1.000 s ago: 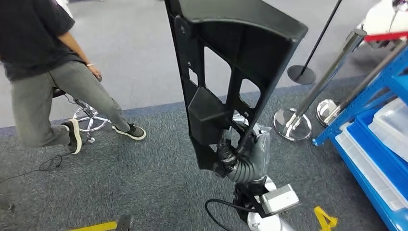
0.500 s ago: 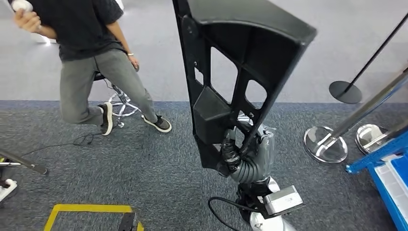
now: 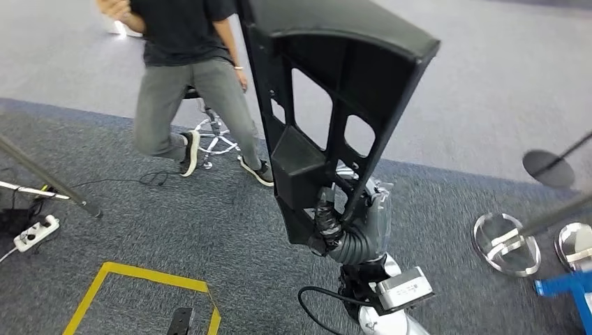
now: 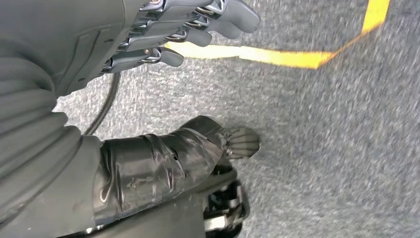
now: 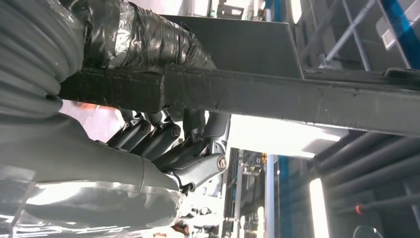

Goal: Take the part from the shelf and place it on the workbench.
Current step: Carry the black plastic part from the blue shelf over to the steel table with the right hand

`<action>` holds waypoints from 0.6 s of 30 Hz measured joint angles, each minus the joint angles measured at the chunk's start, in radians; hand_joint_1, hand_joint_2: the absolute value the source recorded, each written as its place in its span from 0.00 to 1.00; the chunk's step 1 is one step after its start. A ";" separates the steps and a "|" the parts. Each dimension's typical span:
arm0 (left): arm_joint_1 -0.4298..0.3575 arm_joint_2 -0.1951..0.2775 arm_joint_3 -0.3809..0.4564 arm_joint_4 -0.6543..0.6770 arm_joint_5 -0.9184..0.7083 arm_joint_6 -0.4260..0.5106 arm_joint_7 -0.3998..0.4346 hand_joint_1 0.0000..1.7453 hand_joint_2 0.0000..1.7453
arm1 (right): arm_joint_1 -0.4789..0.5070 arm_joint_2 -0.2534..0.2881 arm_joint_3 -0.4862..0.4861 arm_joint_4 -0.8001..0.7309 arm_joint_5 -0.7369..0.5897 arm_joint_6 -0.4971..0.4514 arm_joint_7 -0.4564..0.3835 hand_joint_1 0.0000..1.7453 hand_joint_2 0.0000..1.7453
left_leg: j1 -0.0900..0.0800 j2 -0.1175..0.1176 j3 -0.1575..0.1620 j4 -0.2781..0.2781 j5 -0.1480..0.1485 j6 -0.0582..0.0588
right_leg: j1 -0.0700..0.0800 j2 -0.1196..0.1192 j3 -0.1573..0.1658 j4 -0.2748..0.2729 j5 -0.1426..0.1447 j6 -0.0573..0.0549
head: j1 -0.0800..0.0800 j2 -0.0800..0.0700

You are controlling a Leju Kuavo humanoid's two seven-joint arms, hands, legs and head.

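Observation:
The part (image 3: 328, 105) is a large black plastic frame with cut-out windows, held upright in the middle of the head view over grey carpet. My right hand (image 3: 352, 227) grips it at its lower end, with taped fingers wrapped around a rib. The right wrist view shows the right hand (image 5: 168, 144) with its fingers curled under a black bar of the part (image 5: 277, 96) and the thumb over it. My left hand (image 4: 163, 44) hangs above the carpet, fingers apart and holding nothing.
A person (image 3: 188, 63) sits on a stool (image 3: 213, 136) at the back left. Chrome stanchion bases (image 3: 506, 244) and a blue shelf corner (image 3: 569, 289) are at the right. Yellow floor tape (image 3: 139, 279), a power strip (image 3: 31, 234) and a slanted pole (image 3: 49, 181) are at the left.
The whole picture has shifted as the camera turned left: the blue shelf has slid nearly off the right edge and the person has come toward the middle. The part stays in my right hand.

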 joint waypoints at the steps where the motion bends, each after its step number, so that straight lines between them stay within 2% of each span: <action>1: -0.001 0.000 0.000 0.000 0.000 0.000 0.000 0.00 1.00 | 0.000 0.000 0.000 0.000 0.001 -0.001 0.000 1.00 1.00 | 0.003 -0.011 0.005 -0.004 0.001 0.006 | -0.001 0.029 -0.025 0.051 -0.025 0.000 | 0.005 0.000; 2: -0.003 0.000 0.000 0.000 0.000 -0.001 0.000 0.00 1.00 | 0.001 0.000 0.000 0.000 0.002 -0.001 0.001 1.00 1.00 | 0.001 -0.022 0.007 -0.005 0.000 0.011 | 0.001 0.050 -0.061 0.117 -0.053 -0.001 | 0.008 0.000; 3: -0.005 0.000 0.000 0.000 0.000 -0.001 0.000 0.00 1.00 | 0.002 0.000 0.000 0.001 0.003 -0.001 0.001 1.00 1.00 | 0.000 -0.035 0.008 -0.004 -0.002 0.015 | 0.003 0.061 -0.101 0.185 -0.077 -0.003 | 0.010 0.000; 4: -0.005 0.000 0.000 0.000 0.000 -0.002 0.000 0.00 1.00 | 0.004 0.000 0.000 0.002 0.003 -0.001 0.002 1.00 1.00 | -0.002 -0.049 0.009 -0.003 -0.004 0.017 | 0.005 0.066 -0.134 0.234 -0.086 -0.003 | 0.011 0.000; 5: -0.005 0.000 0.000 0.000 0.001 -0.003 0.000 0.00 1.00 | 0.006 0.000 0.000 0.003 0.003 -0.001 0.002 1.00 1.00 | -0.003 -0.064 0.010 0.000 -0.006 0.017 | 0.007 0.067 -0.151 0.248 -0.074 -0.004 | 0.011 0.000; 6: -0.004 0.000 0.000 0.000 0.001 -0.003 0.000 0.00 1.00 | 0.007 0.000 0.000 0.004 0.003 -0.001 0.002 1.00 1.00 | -0.003 -0.080 0.011 0.004 -0.009 0.017 | 0.007 0.069 -0.151 0.225 -0.045 -0.005 | 0.011 0.000; 7: -0.003 0.000 0.000 0.000 0.001 -0.004 0.000 0.00 1.00 | 0.007 0.000 0.000 0.005 0.003 -0.001 0.002 1.00 1.00 | -0.003 -0.095 0.012 0.009 -0.012 0.015 | 0.007 0.075 -0.131 0.168 -0.001 -0.008 | 0.011 0.000; 9: -0.004 0.000 0.000 0.000 0.001 -0.006 -0.001 0.00 1.00 | 0.006 0.000 0.000 0.005 0.003 -0.001 0.002 1.00 1.00 | -0.003 -0.123 0.011 0.021 -0.020 0.010 | 0.004 0.118 -0.081 0.042 0.060 -0.015 | 0.009 0.000; 10: -0.004 0.000 0.000 0.000 0.000 -0.007 -0.002 0.00 1.00 | 0.006 0.000 0.000 0.006 0.003 -0.001 0.002 1.00 1.00 | -0.001 -0.135 0.007 0.025 -0.022 0.004 | 0.003 0.139 -0.065 0.004 0.072 -0.018 | 0.008 0.000; 11: -0.005 0.000 0.000 0.000 0.000 -0.007 -0.003 0.00 1.00 | 0.005 0.000 0.000 0.006 0.003 -0.001 0.002 1.00 1.00 | 0.001 -0.145 0.003 0.026 -0.022 -0.001 | 0.004 0.153 -0.058 -0.010 0.070 -0.021 | 0.006 0.000; 12: -0.005 0.000 0.000 0.000 0.000 -0.007 -0.003 0.00 1.00 | 0.005 0.000 0.000 0.006 0.003 -0.001 0.002 1.00 1.00 | 0.003 -0.155 -0.001 0.027 -0.021 -0.008 | 0.006 0.152 -0.057 -0.015 0.070 -0.023 | 0.005 0.000; 13: -0.003 0.001 0.000 0.000 0.000 -0.007 -0.003 0.00 1.00 | 0.004 0.000 0.000 0.006 0.003 -0.001 0.003 1.00 1.00 | 0.006 -0.162 -0.004 0.024 -0.020 -0.014 | 0.006 0.141 -0.054 -0.017 0.071 -0.028 | 0.006 0.000; 14: -0.001 0.002 0.000 0.000 0.000 -0.007 -0.003 0.00 1.00 | 0.004 0.001 0.000 0.006 0.003 0.000 0.003 1.00 1.00 | 0.004 -0.149 -0.007 0.029 -0.022 -0.020 | 0.005 0.129 -0.049 -0.022 0.072 -0.033 | 0.005 0.000; 15: -0.001 0.003 0.000 0.000 0.000 -0.007 -0.003 0.00 1.00 | 0.003 0.001 0.000 0.006 0.003 0.000 0.003 1.00 1.00 | 0.002 -0.123 -0.015 0.045 -0.031 -0.026 | 0.002 0.116 -0.043 -0.027 0.073 -0.040 | 0.000 0.000; 17: -0.003 0.004 0.000 0.000 0.000 -0.007 -0.003 0.00 1.00 | 0.002 0.002 0.000 0.006 0.004 0.000 0.002 1.00 1.00 | 0.002 -0.054 -0.062 0.135 -0.073 -0.038 | 0.001 0.087 -0.034 -0.032 0.070 -0.049 | -0.007 0.000; 18: -0.004 0.004 0.000 0.000 0.000 -0.008 -0.003 0.00 1.00 | 0.002 0.002 0.000 0.006 0.004 0.000 0.002 1.00 1.00 | 0.006 -0.035 -0.097 0.198 -0.098 -0.043 | 0.002 0.072 -0.032 -0.032 0.067 -0.052 | -0.010 0.000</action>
